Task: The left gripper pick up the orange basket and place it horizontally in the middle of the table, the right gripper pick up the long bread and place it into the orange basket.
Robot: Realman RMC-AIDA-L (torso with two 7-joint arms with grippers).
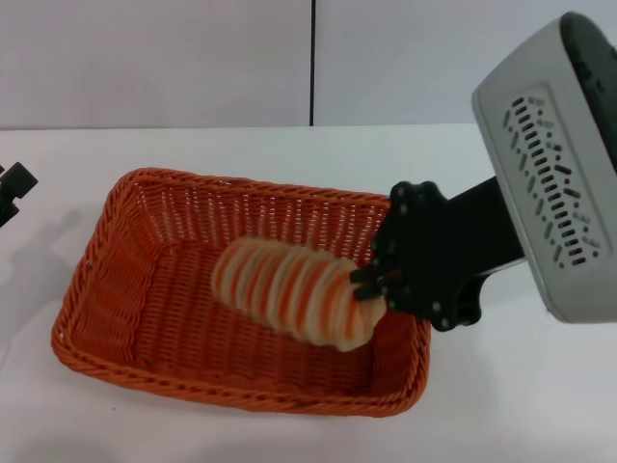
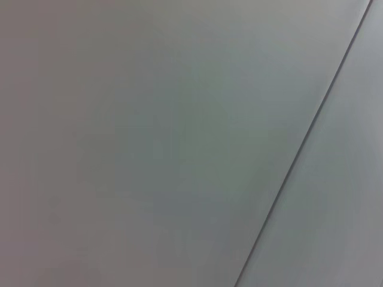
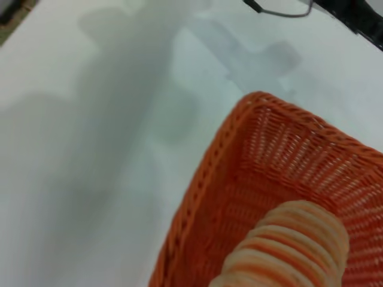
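Observation:
The orange basket [image 1: 125, 289] lies lengthwise across the middle of the white table [image 1: 501, 405]. Over its right half hangs the long bread [image 1: 289, 289], tan with orange stripes. One end of it is in my right gripper [image 1: 371, 282], which is shut on it and reaches in over the basket's right rim. I cannot tell whether the loaf touches the basket floor. The right wrist view shows the free end of the long bread [image 3: 293, 245] above the inside of the basket [image 3: 215, 179]. My left gripper [image 1: 12, 188] is parked at the table's far left edge, apart from the basket.
A grey wall with a dark vertical seam [image 1: 312, 63] stands behind the table. The left wrist view shows only that grey wall and a seam [image 2: 311, 134]. Part of my left gripper shows above the table beyond the basket in the right wrist view.

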